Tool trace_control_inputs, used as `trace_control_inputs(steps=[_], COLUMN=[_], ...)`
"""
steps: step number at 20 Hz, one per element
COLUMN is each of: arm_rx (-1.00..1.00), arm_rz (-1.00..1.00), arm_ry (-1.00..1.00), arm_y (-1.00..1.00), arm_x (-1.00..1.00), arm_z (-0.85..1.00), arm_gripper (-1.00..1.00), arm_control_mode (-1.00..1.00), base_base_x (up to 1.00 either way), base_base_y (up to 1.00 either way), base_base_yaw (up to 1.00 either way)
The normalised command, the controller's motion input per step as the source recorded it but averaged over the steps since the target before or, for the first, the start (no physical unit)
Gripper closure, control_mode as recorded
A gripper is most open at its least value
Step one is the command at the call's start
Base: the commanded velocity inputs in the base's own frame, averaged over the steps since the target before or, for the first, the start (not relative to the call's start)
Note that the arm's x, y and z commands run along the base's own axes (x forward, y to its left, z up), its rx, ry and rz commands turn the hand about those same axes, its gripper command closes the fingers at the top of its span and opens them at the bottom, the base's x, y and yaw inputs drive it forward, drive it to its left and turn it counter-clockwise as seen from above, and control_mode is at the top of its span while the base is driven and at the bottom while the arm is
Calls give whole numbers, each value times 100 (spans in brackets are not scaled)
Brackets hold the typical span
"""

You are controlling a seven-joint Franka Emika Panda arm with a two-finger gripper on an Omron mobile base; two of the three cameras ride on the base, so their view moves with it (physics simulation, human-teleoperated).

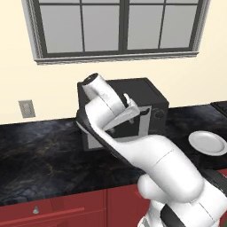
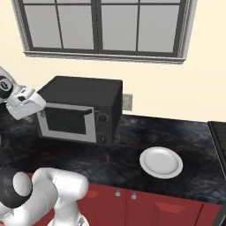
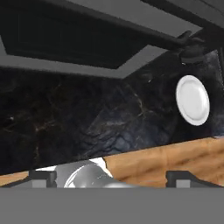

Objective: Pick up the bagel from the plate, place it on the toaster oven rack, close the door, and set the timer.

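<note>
Door (image 2: 66, 121) looks shut, plate (image 2: 161, 162) bare at 4 o'clock — timer step next; gripper (image 3: 111, 177) jaws wide, empty.

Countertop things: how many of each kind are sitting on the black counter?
Toaster ovens: 1, its door closed
Plates: 1, white and bare
Total: 2

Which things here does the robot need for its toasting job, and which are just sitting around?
Needed:
round white plate, nothing on it
light grey oven door with dark glass window, shut
robot's two-finger gripper

Just there:
grey wall outlet
big dark-framed window
red cabinet drawers
</note>
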Motion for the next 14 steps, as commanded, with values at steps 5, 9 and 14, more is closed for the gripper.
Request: trace_control_inputs(steps=[5, 9, 14], arm_rx=[33, 19, 8], arm_rz=[-14, 0, 5], arm_ry=[-21, -17, -3], arm_y=[-100, -98, -87], arm_x=[-38, -2, 1], arm_z=[-11, -5, -6], arm_gripper=[-100, -100, -100], arm_control_mode=[-100, -100, -100], base_base_x=[0, 0, 0], base_base_y=[0, 0, 0], base_base_yaw=[0, 0, 0])
